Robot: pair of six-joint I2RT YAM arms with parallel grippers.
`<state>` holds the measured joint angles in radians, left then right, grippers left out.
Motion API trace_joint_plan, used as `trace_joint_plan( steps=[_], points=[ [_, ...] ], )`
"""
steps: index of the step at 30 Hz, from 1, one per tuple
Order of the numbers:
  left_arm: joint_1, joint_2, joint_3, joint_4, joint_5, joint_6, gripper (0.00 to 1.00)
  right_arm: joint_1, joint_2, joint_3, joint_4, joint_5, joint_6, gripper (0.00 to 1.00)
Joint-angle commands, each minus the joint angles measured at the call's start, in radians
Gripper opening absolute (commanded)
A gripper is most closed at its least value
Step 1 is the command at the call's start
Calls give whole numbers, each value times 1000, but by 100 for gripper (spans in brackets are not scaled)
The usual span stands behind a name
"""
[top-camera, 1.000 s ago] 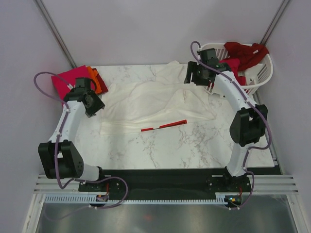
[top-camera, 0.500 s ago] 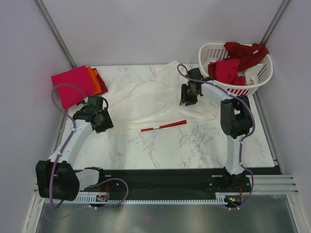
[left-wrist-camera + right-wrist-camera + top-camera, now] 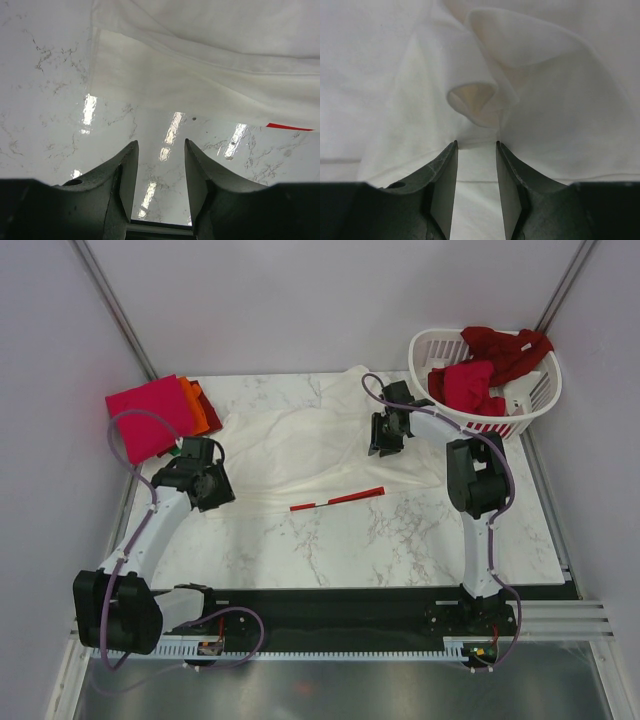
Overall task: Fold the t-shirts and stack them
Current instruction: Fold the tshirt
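Note:
A cream-white t-shirt [image 3: 300, 435] lies spread and wrinkled across the middle of the marble table. My left gripper [image 3: 208, 488] is open and empty over bare table at the shirt's near-left edge; in the left wrist view [image 3: 160, 145] the shirt's hem [image 3: 200, 85] lies just ahead of the fingertips. My right gripper [image 3: 386, 436] is open, and its tips rest on the white cloth [image 3: 476, 145] just before a raised fold [image 3: 475, 100]. A folded magenta-pink shirt [image 3: 145, 412] lies over an orange one [image 3: 203, 410] at the far left. Red shirts [image 3: 470, 385] fill the basket.
A white slatted laundry basket [image 3: 530, 400] stands at the far right corner, with a dark red shirt [image 3: 505, 345] draped over its rim. A thin red strip [image 3: 338, 499] lies by the shirt's near edge; it also shows in the left wrist view [image 3: 290, 127].
Only the right arm came down onto the table: the left moved from beside the pink stack to the shirt's near-left edge, the right from near the basket onto the shirt. Both have barely moved in the last half second.

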<state>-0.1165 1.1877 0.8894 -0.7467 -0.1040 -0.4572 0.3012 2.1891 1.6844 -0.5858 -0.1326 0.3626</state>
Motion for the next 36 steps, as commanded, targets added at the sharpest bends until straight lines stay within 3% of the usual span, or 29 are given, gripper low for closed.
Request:
trace_joint_plan(
  steps=[1,11,23,28,34,36],
  points=[
    [-9,-3,11,30,-26,41,49,-1,17,47,27,27,-5,44],
    [-28,1,11,30,-40,43,48,-2,37,80,29,50,-5,44],
    [-32,4,14,30,-46,45,48,-1,17,80,32,-13,1,0],
    [-34,4,14,29,-49,45,48,-2,31,132,53,-96,39,0],
    [-38,10,16,30,-49,46,48,1,132,274,151,-324,152,0],
    [-40,12,16,30,-49,46,48,-1,184,313,222,-398,194,4]
  ],
)
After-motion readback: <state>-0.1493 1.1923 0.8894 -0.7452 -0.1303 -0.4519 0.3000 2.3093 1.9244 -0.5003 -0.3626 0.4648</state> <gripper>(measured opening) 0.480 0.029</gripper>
